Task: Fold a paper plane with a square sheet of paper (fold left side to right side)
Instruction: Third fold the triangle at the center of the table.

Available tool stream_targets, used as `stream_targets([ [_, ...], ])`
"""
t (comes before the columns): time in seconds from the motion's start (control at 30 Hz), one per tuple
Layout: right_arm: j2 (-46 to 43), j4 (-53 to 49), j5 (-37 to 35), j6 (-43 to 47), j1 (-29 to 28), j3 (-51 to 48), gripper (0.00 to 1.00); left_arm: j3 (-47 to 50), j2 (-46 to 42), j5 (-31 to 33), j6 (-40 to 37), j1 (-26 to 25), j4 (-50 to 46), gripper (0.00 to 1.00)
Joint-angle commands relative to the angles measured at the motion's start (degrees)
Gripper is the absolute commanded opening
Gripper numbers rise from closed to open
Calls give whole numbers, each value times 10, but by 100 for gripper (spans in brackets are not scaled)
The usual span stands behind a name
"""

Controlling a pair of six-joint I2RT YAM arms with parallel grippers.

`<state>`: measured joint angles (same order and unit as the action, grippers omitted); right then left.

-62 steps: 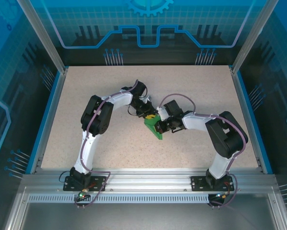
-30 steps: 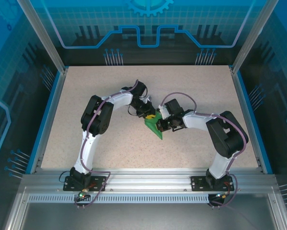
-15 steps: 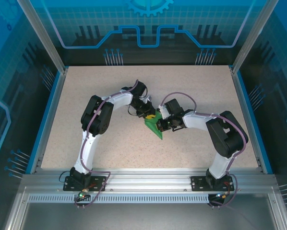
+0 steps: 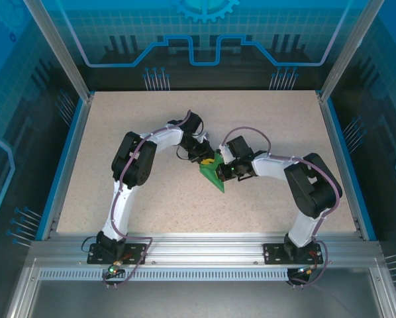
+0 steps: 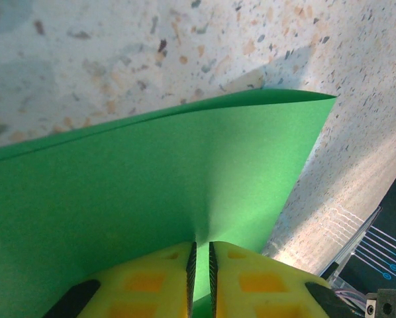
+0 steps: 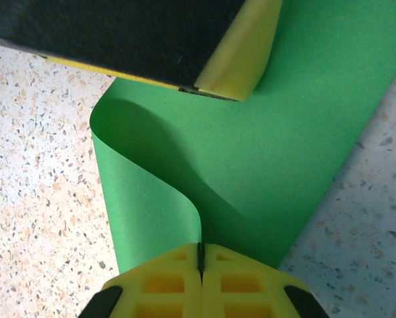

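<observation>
The square sheet of paper (image 4: 213,177), bright green, lies with one side curled over between my two grippers near the middle of the table. My left gripper (image 4: 206,159) holds its upper end. In the left wrist view the yellow pads (image 5: 200,255) stand a narrow slit apart with green paper (image 5: 151,179) in the slit and spreading away from it, two layers showing at the far corner. My right gripper (image 4: 222,171) is shut on one edge of the sheet. In the right wrist view that edge enters its jaws (image 6: 200,248) edge-on and the paper (image 6: 284,132) curls away. The left finger (image 6: 241,66) lies across the sheet's far end.
The speckled table (image 4: 264,126) is bounded by blue side rails (image 4: 71,159) and a patterned back wall. Both arm bases sit on the aluminium frame (image 4: 204,248) at the near edge.
Since two seconds ago my right gripper has crept slightly toward the left one and the sheet has curled into a narrower shape. The left arm has stayed still.
</observation>
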<state>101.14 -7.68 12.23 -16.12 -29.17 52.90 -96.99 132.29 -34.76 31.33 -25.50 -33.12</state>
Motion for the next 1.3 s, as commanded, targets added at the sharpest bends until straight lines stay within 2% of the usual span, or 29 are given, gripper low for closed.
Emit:
stream_targets([
  [0.0, 12, -10, 0, -3, 8, 12, 0, 7, 22, 24, -4, -12, -28, 17],
  [0.67, 30, -33, -11, 4, 4, 19, 0, 7, 21, 22, -5, -12, -27, 17],
  [0.87, 38, -51, -10, 13, -5, 17, 0, 6, 13, 22, -7, -12, -29, 20],
  [1.27, 49, -83, -6, 25, -14, 18, 0, -95, 16, 24, -30, 7, -81, 29],
])
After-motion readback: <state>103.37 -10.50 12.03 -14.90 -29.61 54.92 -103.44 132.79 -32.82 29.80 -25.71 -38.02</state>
